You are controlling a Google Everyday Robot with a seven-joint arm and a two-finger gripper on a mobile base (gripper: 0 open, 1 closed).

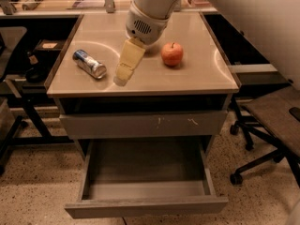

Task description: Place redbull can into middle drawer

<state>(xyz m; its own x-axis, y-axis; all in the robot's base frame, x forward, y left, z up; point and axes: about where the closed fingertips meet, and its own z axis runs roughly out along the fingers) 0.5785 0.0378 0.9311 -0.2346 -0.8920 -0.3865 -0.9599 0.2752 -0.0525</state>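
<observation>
The redbull can, silver and blue, lies on its side on the left part of the beige tabletop. My gripper, cream-coloured, hangs from the white arm over the middle of the tabletop. It is tilted down to the left, just right of the can and apart from it. It holds nothing that I can see. The middle drawer is pulled out wide below, and its grey tray interior has nothing in it.
A red apple stands on the tabletop right of the gripper. The drawer front with white scratch marks is shut above the open drawer. Office chairs stand at the right and at the left edge.
</observation>
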